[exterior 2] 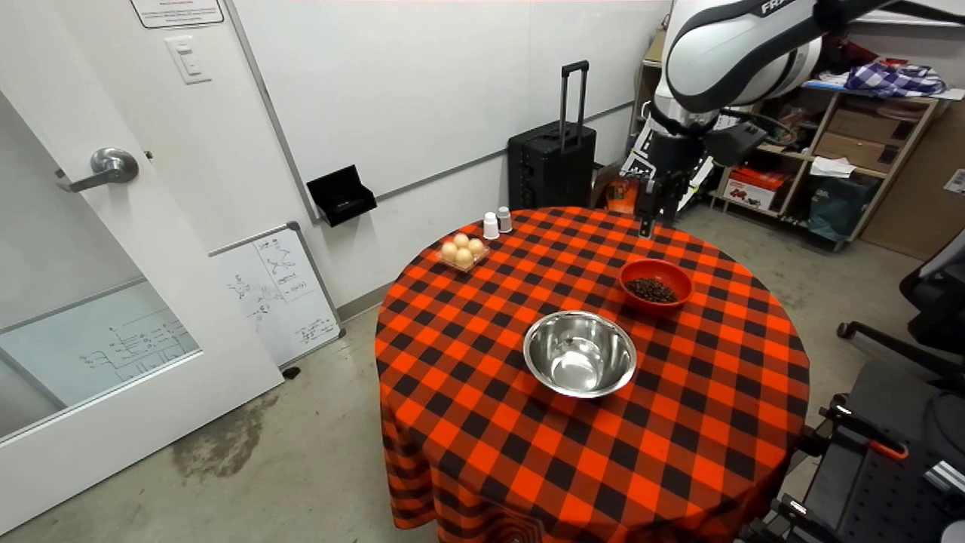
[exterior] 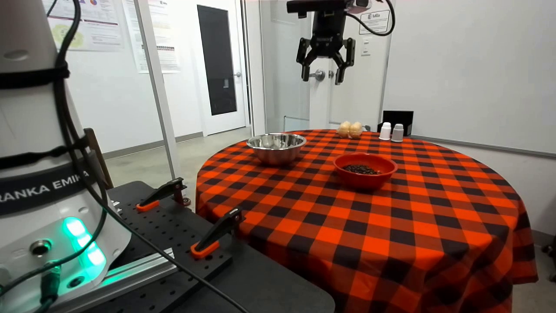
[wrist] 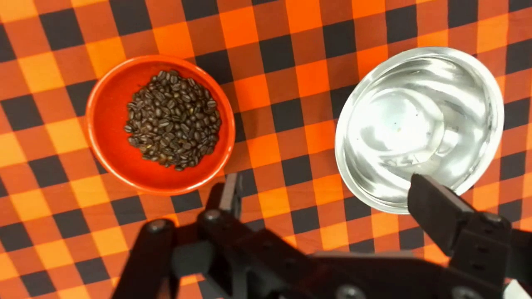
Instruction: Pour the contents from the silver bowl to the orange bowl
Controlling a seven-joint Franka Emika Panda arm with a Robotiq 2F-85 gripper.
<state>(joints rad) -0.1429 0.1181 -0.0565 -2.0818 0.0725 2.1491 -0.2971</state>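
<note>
The silver bowl stands upright on the checkered table, in both exterior views (exterior: 276, 155) (exterior 2: 554, 341) and at the right of the wrist view (wrist: 465, 112). Its inside shows only a few tiny dark specks. The orange bowl stands upright beside it, apart from it, in both exterior views (exterior: 362, 181) (exterior 2: 676, 273) and at the left of the wrist view (wrist: 109, 114). It holds a heap of dark coffee beans (wrist: 174, 120). My gripper is open and empty, high above the table, in both exterior views (exterior: 322, 77) (exterior 2: 647, 226) and the wrist view (wrist: 324, 178). It touches neither bowl.
A clear pack of several pale round items (exterior 2: 462, 253) and two small shakers, one white (exterior 2: 491, 226) and one grey (exterior 2: 504, 219), stand near the table's edge. The round table has a red-and-black checkered cloth (exterior: 312, 226). Clamps (exterior: 219, 232) sit on the robot's base plate.
</note>
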